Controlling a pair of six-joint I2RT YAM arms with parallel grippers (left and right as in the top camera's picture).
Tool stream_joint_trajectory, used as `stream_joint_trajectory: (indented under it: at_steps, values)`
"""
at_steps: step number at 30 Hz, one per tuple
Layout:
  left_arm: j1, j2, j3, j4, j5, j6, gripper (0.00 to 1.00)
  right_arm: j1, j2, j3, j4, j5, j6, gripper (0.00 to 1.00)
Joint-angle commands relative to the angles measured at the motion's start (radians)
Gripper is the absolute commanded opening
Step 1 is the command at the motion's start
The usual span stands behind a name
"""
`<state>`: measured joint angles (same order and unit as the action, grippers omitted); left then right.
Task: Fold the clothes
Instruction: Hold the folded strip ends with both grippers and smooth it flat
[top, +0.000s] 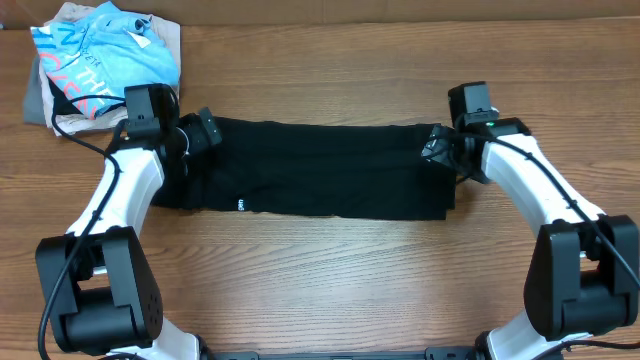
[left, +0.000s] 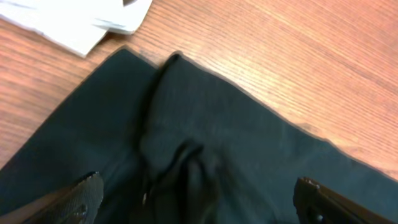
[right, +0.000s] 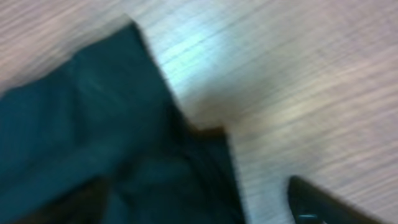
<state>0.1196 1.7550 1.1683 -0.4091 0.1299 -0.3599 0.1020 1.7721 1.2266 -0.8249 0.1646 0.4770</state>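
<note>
The black garment lies on the wooden table as a long, flat strip, with a small white logo near its front left edge. My left gripper is over its far left end. In the left wrist view the fingers are wide apart over bunched black fabric. My right gripper is at the far right corner. In the blurred right wrist view its fingers are apart, straddling the garment's edge.
A pile with a light blue shirt on beige and grey garments sits at the far left corner, just behind my left arm. Its pale edge shows in the left wrist view. Bare wood table lies in front of the garment.
</note>
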Motion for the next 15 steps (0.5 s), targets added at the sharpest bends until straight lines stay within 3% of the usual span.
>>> stream_joint_trajectory:
  at_steps: [1,4,11,15]
  values:
    - [0.014,-0.007,0.131,-0.107,-0.018,0.013,1.0,-0.056,-0.029,0.1,-0.092,-0.007,0.025,1.0]
    - [0.017,-0.006,0.206,-0.252,-0.018,0.034,1.0,-0.12,-0.042,0.126,-0.182,-0.091,-0.006,1.0]
    - [0.017,-0.006,0.213,-0.404,-0.018,0.035,1.0,-0.264,-0.024,0.034,-0.151,-0.583,-0.403,1.0]
    - [0.016,-0.006,0.195,-0.414,-0.018,0.035,1.0,-0.288,0.014,-0.024,-0.095,-0.684,-0.426,1.0]
